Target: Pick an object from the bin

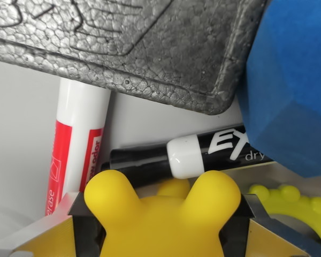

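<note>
White bin floor [21,123], markers, foam

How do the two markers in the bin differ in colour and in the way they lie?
The red marker has a white and red barrel; the black marker has a black barrel with a white band. The red marker lies nearly upright in the wrist view, the black one nearly level across it. Both are partly hidden under the grey foam block.

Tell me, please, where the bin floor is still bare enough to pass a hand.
One bare patch lies left of the red dry-erase marker, under the grey foam block. A smaller strip lies between the two markers, above the black marker. The right is crowded by the blue foam piece and the yellow-green ring; the yellow toy fills the gripper.
</note>
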{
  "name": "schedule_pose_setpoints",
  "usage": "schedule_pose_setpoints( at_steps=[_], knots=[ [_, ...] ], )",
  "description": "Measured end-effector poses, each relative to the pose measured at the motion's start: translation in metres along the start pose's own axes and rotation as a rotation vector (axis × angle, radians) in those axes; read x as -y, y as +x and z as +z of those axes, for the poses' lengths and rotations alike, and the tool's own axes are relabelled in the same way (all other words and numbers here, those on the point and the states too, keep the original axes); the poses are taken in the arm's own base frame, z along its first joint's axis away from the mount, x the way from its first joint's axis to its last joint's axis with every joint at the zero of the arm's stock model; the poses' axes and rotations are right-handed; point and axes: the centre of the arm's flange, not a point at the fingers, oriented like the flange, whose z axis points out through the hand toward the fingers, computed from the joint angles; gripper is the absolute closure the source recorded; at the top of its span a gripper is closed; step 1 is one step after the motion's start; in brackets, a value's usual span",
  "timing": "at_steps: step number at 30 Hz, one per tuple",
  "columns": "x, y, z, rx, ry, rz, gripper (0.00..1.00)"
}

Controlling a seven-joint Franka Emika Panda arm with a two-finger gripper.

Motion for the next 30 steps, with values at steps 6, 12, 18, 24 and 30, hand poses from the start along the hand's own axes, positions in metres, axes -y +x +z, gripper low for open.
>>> schedule_pose_setpoints(
  at_steps=[6,12,18,24,30],
  knots=[
    [-0.001,-0.001,-0.006,0.006,-0.003,0.001,1.0],
    [-0.001,0.0,-0.021,0.004,-0.003,0.001,1.0],
    [-0.001,0.0,-0.039,0.005,-0.005,0.001,1.0],
    [-0.001,0.0,-0.058,0.006,-0.007,0.001,1.0],
    [-0.001,0.0,-0.085,0.006,-0.008,0.002,1.0]
  ],
)
